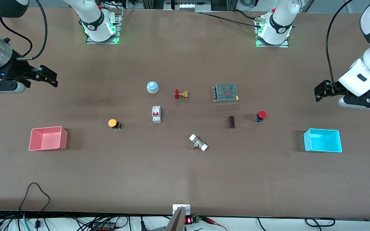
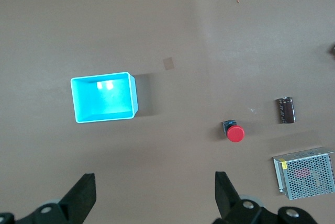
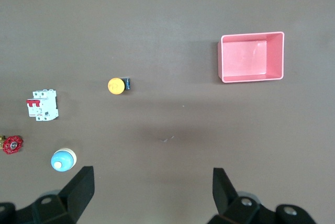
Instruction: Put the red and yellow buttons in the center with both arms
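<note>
- Presently, red button (image 1: 261, 115): red cap on a stubby black body, resting on the table (image 1: 185, 179) toward the left arm's end, between the dark brown cylinder (image 1: 231, 122) and the cyan bin (image 1: 322, 140); untouched.
- Yellow button (image 1: 113, 123): orange-yellow cap, black body, set toward the right arm's end, between the pink bin (image 1: 48, 138) and the white circuit breaker (image 1: 156, 114); untouched.
- Centre: bare brown surface in the middle of the table, bordered by the breaker, the white-capped fitting (image 1: 198, 142) and the brass valve (image 1: 181, 94); judged the drop zone.
- Left gripper (image 1: 320, 91): held high near the table edge at the left arm's end, fingers spread wide, nothing held. In its wrist view (image 2: 154, 195) the red button is seen off to one side, not between the fingers.
- Right gripper (image 1: 48, 76): held high near the table edge at the right arm's end, spread wide, nothing held (image 3: 152, 192).
- Handling note: each gripper is best centred over its own button before descent; the black body, not the domed cap, is judged the surer grip.
- Hazard: the cylinder beside the red button should be cleared on approach.
- Also present: pale blue dome (image 1: 152, 87), mesh-cased power supply (image 1: 225, 92).
</note>
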You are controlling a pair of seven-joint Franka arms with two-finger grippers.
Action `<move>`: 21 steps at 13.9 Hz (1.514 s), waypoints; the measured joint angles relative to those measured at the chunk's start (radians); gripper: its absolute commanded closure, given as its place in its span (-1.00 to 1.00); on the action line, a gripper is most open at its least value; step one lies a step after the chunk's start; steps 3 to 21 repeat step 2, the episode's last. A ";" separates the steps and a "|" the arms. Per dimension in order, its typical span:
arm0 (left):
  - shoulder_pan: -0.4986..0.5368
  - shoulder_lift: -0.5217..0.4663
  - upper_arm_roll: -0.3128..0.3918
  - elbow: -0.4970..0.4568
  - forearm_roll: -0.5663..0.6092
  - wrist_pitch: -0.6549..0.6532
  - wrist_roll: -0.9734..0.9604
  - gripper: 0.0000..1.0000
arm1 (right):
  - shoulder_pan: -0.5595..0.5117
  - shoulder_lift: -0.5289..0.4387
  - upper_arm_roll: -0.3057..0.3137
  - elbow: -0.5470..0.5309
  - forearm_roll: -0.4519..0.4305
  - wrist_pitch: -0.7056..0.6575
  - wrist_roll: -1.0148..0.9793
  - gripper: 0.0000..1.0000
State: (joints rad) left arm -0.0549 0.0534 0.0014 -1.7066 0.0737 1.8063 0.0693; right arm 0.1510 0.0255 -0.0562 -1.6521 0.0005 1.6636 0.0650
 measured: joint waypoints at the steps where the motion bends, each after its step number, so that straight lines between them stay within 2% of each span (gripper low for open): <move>1: 0.000 0.000 0.000 0.000 0.000 0.000 0.000 -1.00 | 0.001 0.002 0.000 0.000 -0.001 0.000 0.000 -1.00; 21: 0.000 0.000 0.000 0.000 0.000 0.000 0.000 -1.00 | 0.001 0.003 0.000 0.000 -0.002 0.000 0.000 -1.00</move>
